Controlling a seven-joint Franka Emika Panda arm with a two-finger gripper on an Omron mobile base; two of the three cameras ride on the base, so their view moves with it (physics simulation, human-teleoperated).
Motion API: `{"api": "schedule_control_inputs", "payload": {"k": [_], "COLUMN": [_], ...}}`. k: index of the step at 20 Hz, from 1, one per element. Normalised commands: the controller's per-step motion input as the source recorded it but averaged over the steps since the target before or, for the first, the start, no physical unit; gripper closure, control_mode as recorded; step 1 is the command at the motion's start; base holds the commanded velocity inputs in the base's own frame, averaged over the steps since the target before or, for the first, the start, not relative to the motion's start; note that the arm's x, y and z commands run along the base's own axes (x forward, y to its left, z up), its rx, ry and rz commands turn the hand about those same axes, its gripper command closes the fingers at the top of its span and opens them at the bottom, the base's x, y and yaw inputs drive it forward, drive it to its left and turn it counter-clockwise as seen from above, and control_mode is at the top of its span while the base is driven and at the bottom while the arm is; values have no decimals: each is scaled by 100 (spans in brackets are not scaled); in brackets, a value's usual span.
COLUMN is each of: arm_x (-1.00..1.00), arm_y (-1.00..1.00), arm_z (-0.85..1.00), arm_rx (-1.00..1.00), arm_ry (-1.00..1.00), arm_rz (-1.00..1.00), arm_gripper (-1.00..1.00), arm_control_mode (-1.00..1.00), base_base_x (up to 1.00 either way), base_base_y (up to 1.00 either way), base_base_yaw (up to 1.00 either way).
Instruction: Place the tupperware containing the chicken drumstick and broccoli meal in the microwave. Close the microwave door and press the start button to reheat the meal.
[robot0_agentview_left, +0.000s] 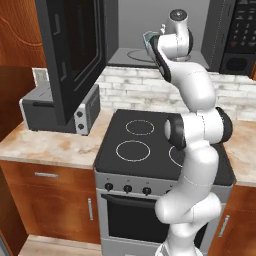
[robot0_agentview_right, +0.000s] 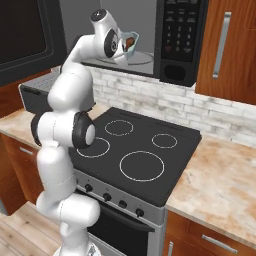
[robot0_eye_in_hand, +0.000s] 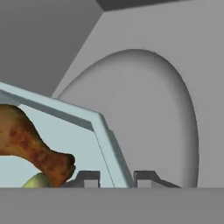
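Observation:
The pale blue-green tupperware (robot0_eye_in_hand: 101, 131) hangs tilted at the mouth of the open black microwave (robot0_agentview_right: 181, 40), and my gripper (robot0_eye_in_hand: 116, 177) is shut on its rim. One fingertip (robot0_eye_in_hand: 87, 177) is inside the tub and the other is outside it. The brown chicken drumstick (robot0_eye_in_hand: 33, 146) lies in the tub, with a pale green bit of broccoli (robot0_eye_in_hand: 37, 181) under it. The grey turntable (robot0_eye_in_hand: 153, 118) lies just ahead inside the cavity. In the left base view the tupperware (robot0_agentview_left: 148, 39) peeks out beside my wrist. The microwave door (robot0_agentview_left: 75, 55) stands swung wide open to the left.
A small grey toaster oven (robot0_agentview_left: 55, 107) sits on the counter under the open door. A black stove (robot0_agentview_left: 145, 145) lies below the arm. The keypad panel (robot0_agentview_left: 245, 25) is at the microwave's right, and a wooden cabinet (robot0_agentview_right: 225, 45) flanks it.

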Motion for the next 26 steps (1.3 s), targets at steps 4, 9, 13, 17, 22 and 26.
{"api": "schedule_control_inputs", "payload": {"k": [4, 9, 13, 17, 22, 26], "arm_x": [43, 17, 0, -5, -61, -98], "arm_y": [0, 0, 0, 0, 0, 0], "arm_z": [-4, -16, -46, -60, -36, -7], "arm_rx": [0, -1, -5, -7, -8, -7], "arm_ry": [6, 2, -5, -10, -14, -19], "arm_rz": [0, -3, -6, -5, -2, -3], "arm_gripper": [100, -100, -100, -100, -100, -100], "arm_control_mode": [-100, -100, -100, -100, -100, -100], "base_base_x": [0, 0, 0, 0, 0, 0], "base_base_y": [0, 0, 0, 0, 0, 0], "base_base_yaw": [0, 0, 0, 0, 0, 0]}}
